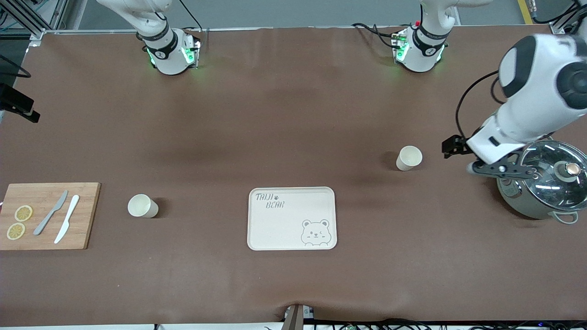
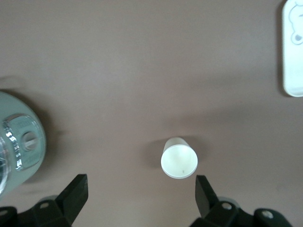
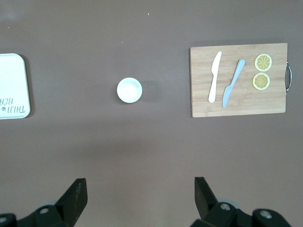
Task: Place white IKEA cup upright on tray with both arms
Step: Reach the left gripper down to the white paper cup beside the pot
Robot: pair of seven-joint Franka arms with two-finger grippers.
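Observation:
Two white cups stand upright on the brown table. One cup (image 1: 408,157) is toward the left arm's end and shows in the left wrist view (image 2: 179,158). The other cup (image 1: 142,206) is toward the right arm's end and shows in the right wrist view (image 3: 129,90). The cream tray (image 1: 284,224) with bear lettering lies between them, nearer the front camera, with nothing on it. My left gripper (image 1: 500,170) hangs open and empty (image 2: 142,182) between the first cup and a pot. My right gripper (image 3: 140,184) is open and empty, high over the table; the front view shows its fingers at the far left edge.
A grey pot with a glass lid (image 1: 545,183) stands at the left arm's end, right under the left arm. A wooden cutting board (image 1: 87,215) with two knives (image 1: 59,213) and two lemon slices (image 1: 19,222) lies at the right arm's end.

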